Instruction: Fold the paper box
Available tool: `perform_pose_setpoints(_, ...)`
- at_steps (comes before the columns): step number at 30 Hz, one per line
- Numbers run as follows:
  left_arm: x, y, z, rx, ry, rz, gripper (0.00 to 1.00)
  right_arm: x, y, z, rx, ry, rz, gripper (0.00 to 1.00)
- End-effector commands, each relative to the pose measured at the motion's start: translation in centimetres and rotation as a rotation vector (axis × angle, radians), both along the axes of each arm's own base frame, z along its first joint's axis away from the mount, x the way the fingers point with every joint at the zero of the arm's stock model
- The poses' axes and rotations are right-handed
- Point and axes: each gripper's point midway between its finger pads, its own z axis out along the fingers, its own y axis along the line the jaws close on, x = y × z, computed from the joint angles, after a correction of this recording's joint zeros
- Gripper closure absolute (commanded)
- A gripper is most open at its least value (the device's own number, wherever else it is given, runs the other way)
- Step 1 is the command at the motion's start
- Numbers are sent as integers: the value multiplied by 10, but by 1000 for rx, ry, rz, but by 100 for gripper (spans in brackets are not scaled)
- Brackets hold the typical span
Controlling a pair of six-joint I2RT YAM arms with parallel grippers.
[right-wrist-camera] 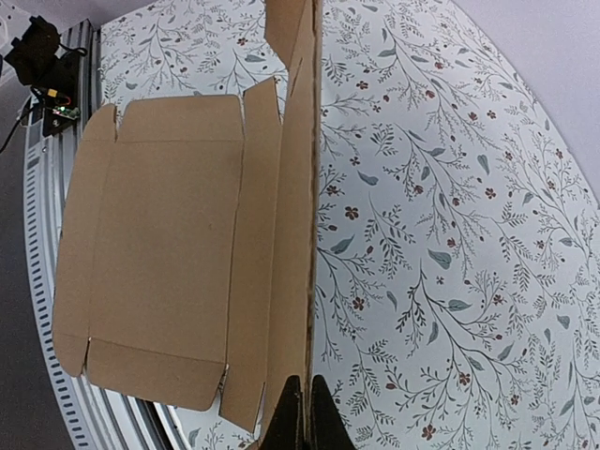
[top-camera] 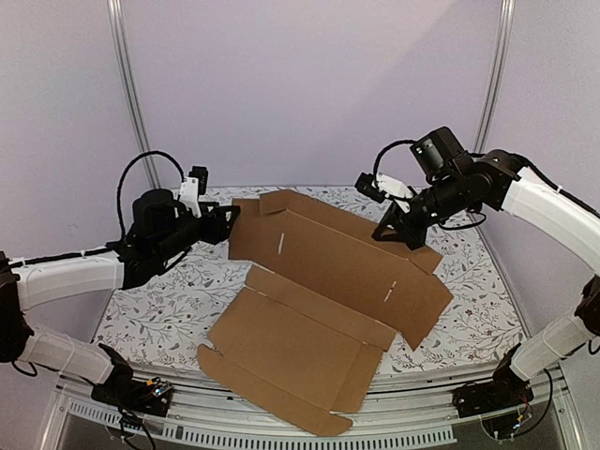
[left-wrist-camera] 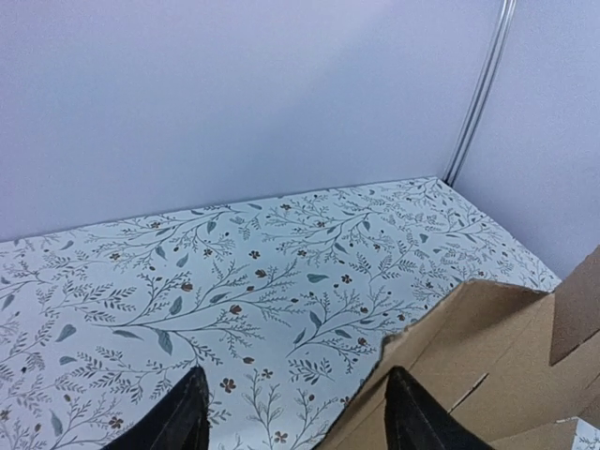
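While right claw (right-wrist-camera: 302, 392) grips the paper box (right-wrist-camera: 169, 244) by its raised panel, left claw (left-wrist-camera: 295, 377) released, flap corner beside it

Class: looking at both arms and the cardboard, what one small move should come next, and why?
Probably ease the open left gripper rightward onto the paper box's left edge and close. Only the right gripper pinches the cardboard. The left one holds nothing, and its fingers sit just beside that edge.

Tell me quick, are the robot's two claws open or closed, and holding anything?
The left gripper is open, nothing between its fingers.
The right gripper is shut on a raised edge of the paper box.
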Motion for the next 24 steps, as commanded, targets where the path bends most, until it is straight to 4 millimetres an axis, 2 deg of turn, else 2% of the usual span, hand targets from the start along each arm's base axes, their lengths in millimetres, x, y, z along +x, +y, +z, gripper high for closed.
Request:
perform_pose_setpoints(1,-7,15,10,-10,72,49,36,20,-4,7,-58,-118,-46,100)
perform_pose_setpoints(4,-16,20,16,-26,113,55,35,29,-2,6,-90,-154,-68,100)
perform_pose_setpoints(8,-28,24,35,-85,146,50,34,31,5,-2,-145,-200,-59,100)
perform_pose_setpoints(15,-48,-6,69,-173,257,-127,39,35,19,-5,-211,-301,-71,100)
perform_pose_setpoints(20,-46,-28,64,-218,354,-207,62,33,30,-6,-247,-359,-77,100)
perform_pose_setpoints(24,-40,-42,54,-234,422,-238,88,33,32,-6,-272,-390,-95,100)
